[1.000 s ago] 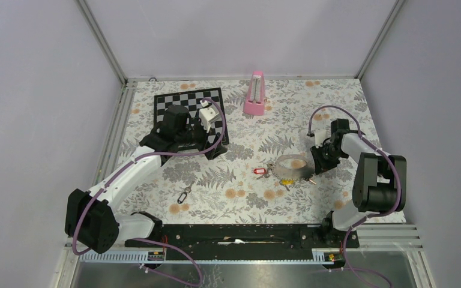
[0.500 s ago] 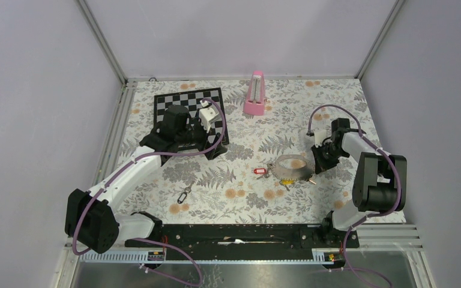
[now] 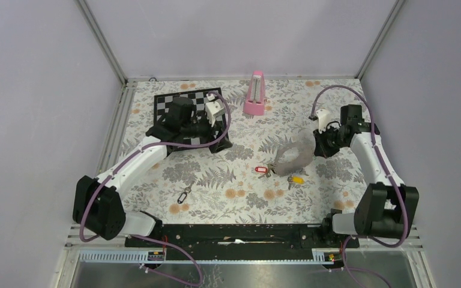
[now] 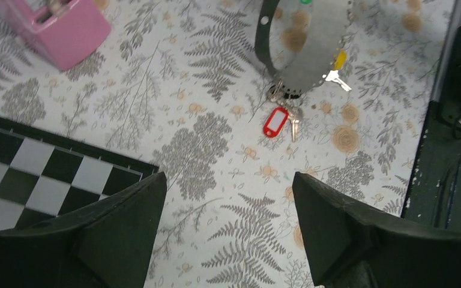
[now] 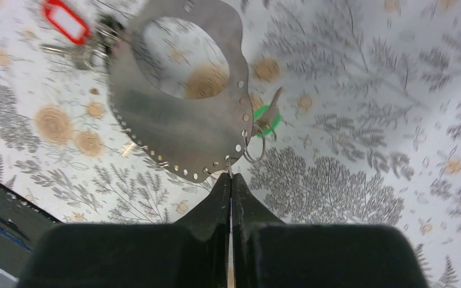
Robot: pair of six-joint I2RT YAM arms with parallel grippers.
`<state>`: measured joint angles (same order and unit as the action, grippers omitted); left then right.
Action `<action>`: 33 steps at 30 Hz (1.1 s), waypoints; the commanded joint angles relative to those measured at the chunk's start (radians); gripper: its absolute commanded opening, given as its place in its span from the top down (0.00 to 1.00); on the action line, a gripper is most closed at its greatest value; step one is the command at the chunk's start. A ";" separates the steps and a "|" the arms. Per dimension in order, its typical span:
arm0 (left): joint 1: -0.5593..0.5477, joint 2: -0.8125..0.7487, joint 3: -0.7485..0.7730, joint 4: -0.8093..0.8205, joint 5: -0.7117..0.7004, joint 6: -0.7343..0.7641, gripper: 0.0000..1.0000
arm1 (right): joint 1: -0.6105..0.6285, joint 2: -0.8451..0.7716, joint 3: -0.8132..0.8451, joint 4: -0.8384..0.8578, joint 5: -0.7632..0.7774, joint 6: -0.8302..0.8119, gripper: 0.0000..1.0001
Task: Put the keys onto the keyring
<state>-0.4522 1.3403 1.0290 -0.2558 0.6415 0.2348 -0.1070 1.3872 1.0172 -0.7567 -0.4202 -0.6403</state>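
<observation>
The right gripper [image 5: 230,177] pinches the keyring [image 5: 174,135] by its edge — left gripper [image 4: 228,183] spread; red tag [image 4: 275,122] unreadable.

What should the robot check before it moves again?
1. Right claw holds the keyring: ok, shut on its edge.
2. Left claw open, ready to grab: ok.
3. Red key in the left camera's sight: ok, by the keyring's low end.
4. Green key hooked on the keyring: ok.
5. Yellow key hooked on: cannot tell.
</observation>
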 commanded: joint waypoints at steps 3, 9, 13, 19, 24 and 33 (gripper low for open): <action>-0.017 0.073 0.142 0.112 0.234 -0.056 0.21 | 0.100 -0.152 0.091 -0.032 -0.208 -0.054 1.00; -0.109 0.126 0.247 0.115 0.276 -0.061 0.25 | 0.272 -0.176 0.186 -0.030 -0.315 0.016 1.00; -0.194 0.143 0.283 0.115 0.332 -0.039 0.26 | 0.337 -0.180 0.219 0.009 -0.379 0.070 1.00; -0.234 0.136 0.253 0.196 0.346 -0.029 0.27 | 0.390 -0.236 0.191 0.127 -0.478 0.125 1.00; -0.244 0.134 0.242 0.211 0.349 0.020 0.30 | 0.401 -0.294 0.144 0.236 -0.571 0.169 1.00; -0.273 0.138 0.241 0.211 0.369 0.027 0.47 | 0.408 -0.294 0.103 0.332 -0.677 0.258 1.00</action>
<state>-0.7109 1.4815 1.2671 -0.1013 0.9680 0.2386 0.2939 1.1042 1.1309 -0.5205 -0.9955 -0.4400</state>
